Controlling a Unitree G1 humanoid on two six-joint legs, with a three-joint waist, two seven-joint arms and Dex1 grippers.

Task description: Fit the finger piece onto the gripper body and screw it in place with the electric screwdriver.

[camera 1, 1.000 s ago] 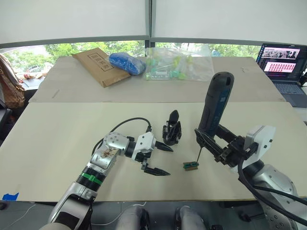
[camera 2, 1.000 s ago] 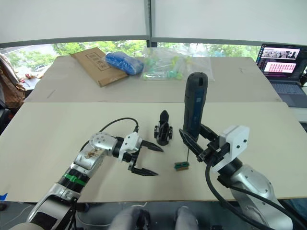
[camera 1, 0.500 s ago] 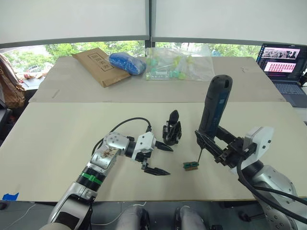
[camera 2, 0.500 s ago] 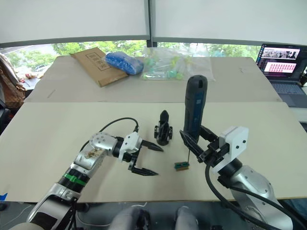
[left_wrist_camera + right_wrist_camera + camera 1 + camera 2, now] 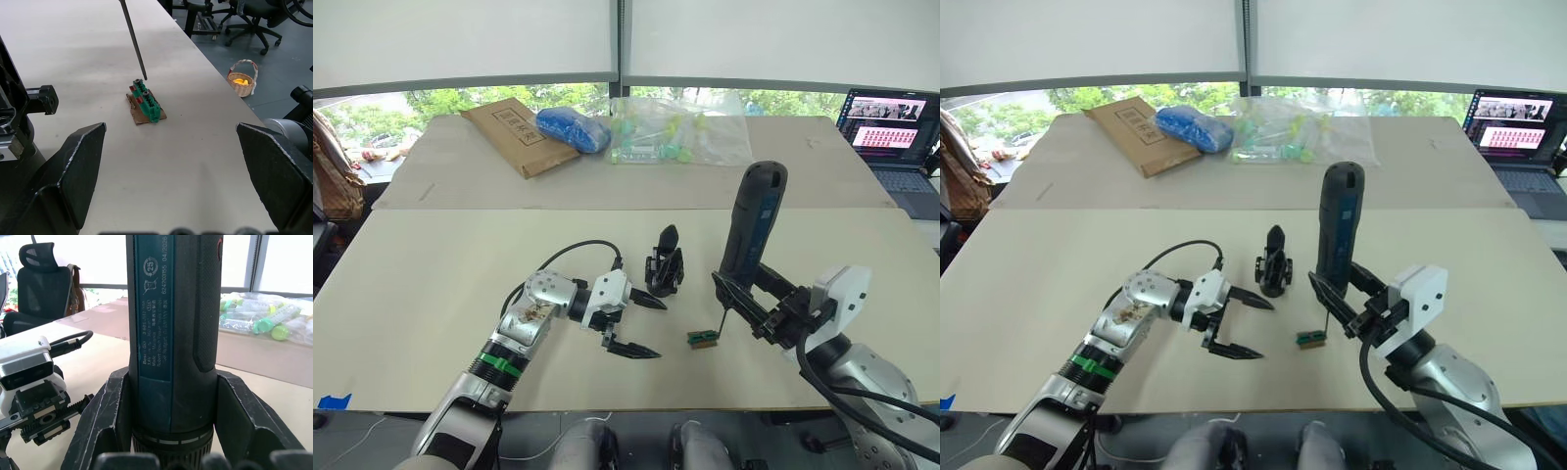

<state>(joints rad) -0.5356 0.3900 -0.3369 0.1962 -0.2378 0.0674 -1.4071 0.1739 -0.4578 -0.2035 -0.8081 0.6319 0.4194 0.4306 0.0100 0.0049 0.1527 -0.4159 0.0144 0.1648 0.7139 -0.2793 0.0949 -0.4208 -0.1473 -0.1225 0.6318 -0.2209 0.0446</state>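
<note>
The gripper body [image 5: 666, 266], squat and black with one upright pointed finger, stands mid-table. My left gripper [image 5: 653, 329] hovers open and empty just in front and to the left of it. My right gripper [image 5: 756, 297] is shut on the lower casing of the electric screwdriver [image 5: 750, 227], which stands nearly upright. The screwdriver's thin bit [image 5: 133, 36] points down at a small green block [image 5: 702, 339], its tip at the block's top. In the right wrist view the screwdriver [image 5: 171, 308] sits between my two fingers [image 5: 105, 416]. The finger piece is on the gripper body.
On the back table lie a brown envelope [image 5: 512, 134], a blue bundle [image 5: 573, 128] and a clear bag of tubes [image 5: 677, 130]. A laptop [image 5: 891, 132] sits at the far right. Beyond the table's edge stand office chairs [image 5: 244, 19] and a small basket [image 5: 242, 83].
My right arm has lowered the screwdriver slightly, bringing the bit closer to the green block. My left gripper has stayed where it was.
</note>
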